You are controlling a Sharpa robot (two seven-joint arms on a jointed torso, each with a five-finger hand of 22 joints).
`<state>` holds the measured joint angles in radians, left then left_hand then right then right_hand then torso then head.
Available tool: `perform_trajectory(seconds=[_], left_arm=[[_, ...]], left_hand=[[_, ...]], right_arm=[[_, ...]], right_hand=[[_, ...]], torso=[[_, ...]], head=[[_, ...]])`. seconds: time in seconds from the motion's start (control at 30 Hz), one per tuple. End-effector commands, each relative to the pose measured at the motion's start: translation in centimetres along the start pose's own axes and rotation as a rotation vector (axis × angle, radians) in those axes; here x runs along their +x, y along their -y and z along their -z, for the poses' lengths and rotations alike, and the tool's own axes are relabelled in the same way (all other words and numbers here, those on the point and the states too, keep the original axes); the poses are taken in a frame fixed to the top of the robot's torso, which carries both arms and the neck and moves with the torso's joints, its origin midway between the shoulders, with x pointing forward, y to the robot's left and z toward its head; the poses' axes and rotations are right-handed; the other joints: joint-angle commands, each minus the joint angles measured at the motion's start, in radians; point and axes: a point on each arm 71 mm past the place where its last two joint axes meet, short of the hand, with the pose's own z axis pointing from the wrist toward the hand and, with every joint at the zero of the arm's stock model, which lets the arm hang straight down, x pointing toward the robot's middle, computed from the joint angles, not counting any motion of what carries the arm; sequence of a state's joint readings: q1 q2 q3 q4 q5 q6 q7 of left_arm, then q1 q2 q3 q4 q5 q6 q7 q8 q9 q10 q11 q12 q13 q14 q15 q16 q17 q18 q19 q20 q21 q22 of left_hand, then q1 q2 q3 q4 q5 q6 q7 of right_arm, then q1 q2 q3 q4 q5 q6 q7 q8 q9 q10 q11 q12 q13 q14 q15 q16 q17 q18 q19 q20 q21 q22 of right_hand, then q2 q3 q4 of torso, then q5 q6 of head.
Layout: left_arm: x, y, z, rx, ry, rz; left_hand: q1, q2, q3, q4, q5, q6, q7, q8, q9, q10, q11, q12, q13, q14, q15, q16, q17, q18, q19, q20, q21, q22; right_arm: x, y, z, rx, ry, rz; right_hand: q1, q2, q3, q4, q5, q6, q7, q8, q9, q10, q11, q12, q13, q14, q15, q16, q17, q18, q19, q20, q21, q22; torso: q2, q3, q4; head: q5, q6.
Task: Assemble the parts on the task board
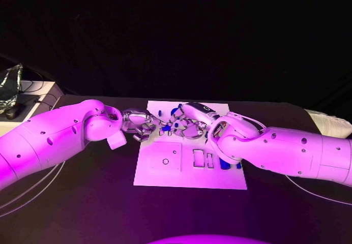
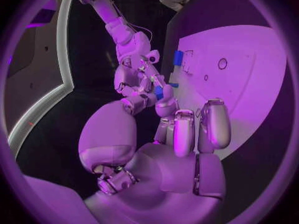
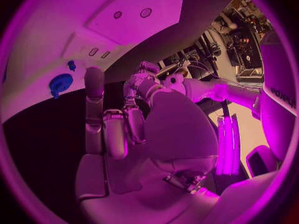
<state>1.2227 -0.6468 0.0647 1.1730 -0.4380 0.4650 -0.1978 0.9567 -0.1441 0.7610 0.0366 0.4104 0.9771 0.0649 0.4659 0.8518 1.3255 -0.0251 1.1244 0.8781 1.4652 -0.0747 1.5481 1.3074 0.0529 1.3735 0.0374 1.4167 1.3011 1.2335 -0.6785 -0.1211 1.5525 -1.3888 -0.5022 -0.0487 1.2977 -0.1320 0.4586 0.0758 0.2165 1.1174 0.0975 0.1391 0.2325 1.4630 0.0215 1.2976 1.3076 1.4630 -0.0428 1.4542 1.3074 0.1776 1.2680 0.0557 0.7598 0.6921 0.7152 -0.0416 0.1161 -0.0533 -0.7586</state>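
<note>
Standing over the black surface [image 1: 88, 203], the nearest thing is the white task board [image 1: 191, 178], lying at the middle. Its near half carries a raised square plate with a small round hole [image 1: 166, 161] at about 7 o'clock of the board, and two narrow rectangular slots [image 1: 199, 158] beside it toward 5 o'clock. Two small blue parts [image 1: 226, 163] stand at the board's 3 o'clock edge, tucked under the right forearm.

Farther back, both hands meet over the board's far half. The left hand [image 1: 138, 123] comes in from 9 o'clock, the right hand [image 1: 192, 123] from 3 o'clock, and several small blue parts [image 1: 167, 128] sit between them. In the left wrist view a blue part [image 2: 159, 92] sits at the tips of the left fingers [image 2: 167, 104], right where the right hand [image 2: 138, 77] meets them. It looks pinched, though I cannot tell which hand truly carries it. The right wrist view shows the right fingers [image 3: 94, 92] extended with nothing plainly in them, and a blue round part [image 3: 60, 83] lying on the board nearby.

My judgement: this is a handover or regrasp. It would go best with one hand steady until the other has a firm pinch, the part kept low over the board, then squared up before it goes toward a slot.
</note>
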Motion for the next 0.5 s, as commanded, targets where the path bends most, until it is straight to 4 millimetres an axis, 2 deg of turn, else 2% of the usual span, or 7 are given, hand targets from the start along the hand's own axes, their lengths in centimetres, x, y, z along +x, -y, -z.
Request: perform_trajectory(seconds=[0.03,0.4,0.5], left_arm=[[0.54,0.20,-0.39,0.000,-0.022,-0.001],[0.52,0.19,-0.45,-0.004,-0.019,0.002],[0.53,0.18,-0.46,-0.006,-0.019,0.003]], left_hand=[[0.002,-0.010,0.026,-0.038,-0.003,0.018,-0.024,-0.008,-0.002,-0.014,-0.005,-0.005,-0.004,0.087,-0.007,-0.004,0.206,0.017,-0.007,-0.003,-0.007,-0.001],[0.005,-0.018,-0.002,-0.027,-0.003,0.017,-0.024,-0.014,-0.005,-0.018,-0.005,-0.008,-0.011,0.086,-0.007,-0.005,0.203,0.017,-0.009,-0.003,-0.010,-0.004],[0.004,-0.025,-0.027,-0.014,-0.003,0.018,-0.023,-0.019,-0.008,-0.020,-0.004,-0.008,-0.013,0.085,-0.006,-0.005,0.202,0.017,-0.009,-0.003,-0.011,-0.005]], right_arm=[[-0.14,-0.61,-0.16,-0.032,0.016,0.008],[-0.11,-0.62,-0.13,-0.033,0.020,0.010],[-0.12,-0.64,-0.12,-0.034,0.022,0.011]], right_hand=[[0.006,0.006,0.005,-0.001,-0.005,0.006,0.002,0.004,0.001,0.010,-0.006,0.007,0.033,0.070,-0.007,0.004,0.068,-0.017,0.008,0.001,0.006,0.001],[0.008,0.005,0.005,-0.002,-0.006,0.007,0.002,0.005,0.002,0.010,-0.006,0.007,0.033,0.070,-0.007,0.005,0.069,-0.017,0.009,0.001,0.008,0.003],[0.008,0.005,0.005,-0.002,-0.006,0.007,0.002,0.005,0.002,0.010,-0.006,0.007,0.033,0.070,-0.007,0.005,0.069,-0.017,0.009,0.001,0.008,0.003]], torso=[[-0.001,0.0003,-0.0001],[0.000,0.0002,-0.0003],[0.000,0.0002,0.0001]], head=[[0.001,0.000],[0.000,0.002],[0.000,0.001]])
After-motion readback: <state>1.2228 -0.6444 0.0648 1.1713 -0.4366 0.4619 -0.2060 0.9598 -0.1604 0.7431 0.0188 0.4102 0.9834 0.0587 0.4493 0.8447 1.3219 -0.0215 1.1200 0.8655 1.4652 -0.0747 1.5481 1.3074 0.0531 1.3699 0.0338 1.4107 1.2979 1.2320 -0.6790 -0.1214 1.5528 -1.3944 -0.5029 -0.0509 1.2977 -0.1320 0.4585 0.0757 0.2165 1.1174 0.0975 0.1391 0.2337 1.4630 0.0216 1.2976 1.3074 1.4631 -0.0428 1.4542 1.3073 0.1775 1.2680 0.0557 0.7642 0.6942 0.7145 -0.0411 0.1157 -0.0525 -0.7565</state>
